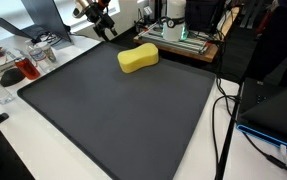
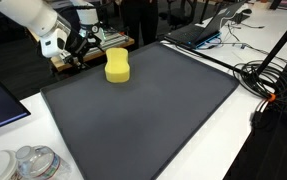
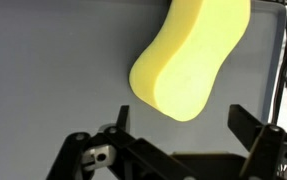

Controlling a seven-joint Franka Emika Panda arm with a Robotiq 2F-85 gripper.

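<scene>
A yellow peanut-shaped sponge [image 1: 137,58] lies flat on the dark grey mat [image 1: 113,110] near its far edge, also seen as the sponge [image 2: 117,67] on the mat [image 2: 143,110]. My gripper [image 1: 104,24] hangs open above the mat's far corner, a short way from the sponge; it shows again as the gripper [image 2: 75,44] beside the sponge. In the wrist view the sponge [image 3: 189,55] lies just ahead of the gripper [image 3: 183,122], whose black fingers [image 3: 253,128] stand wide apart with nothing between them.
A row of clear plastic bottles and a red item [image 1: 18,68] sits beside the mat. A machine on a wooden base [image 1: 178,38] stands behind the sponge. Black cables [image 2: 268,80] and laptops [image 2: 208,28] lie along one side. Clear containers [image 2: 28,162] sit at a corner.
</scene>
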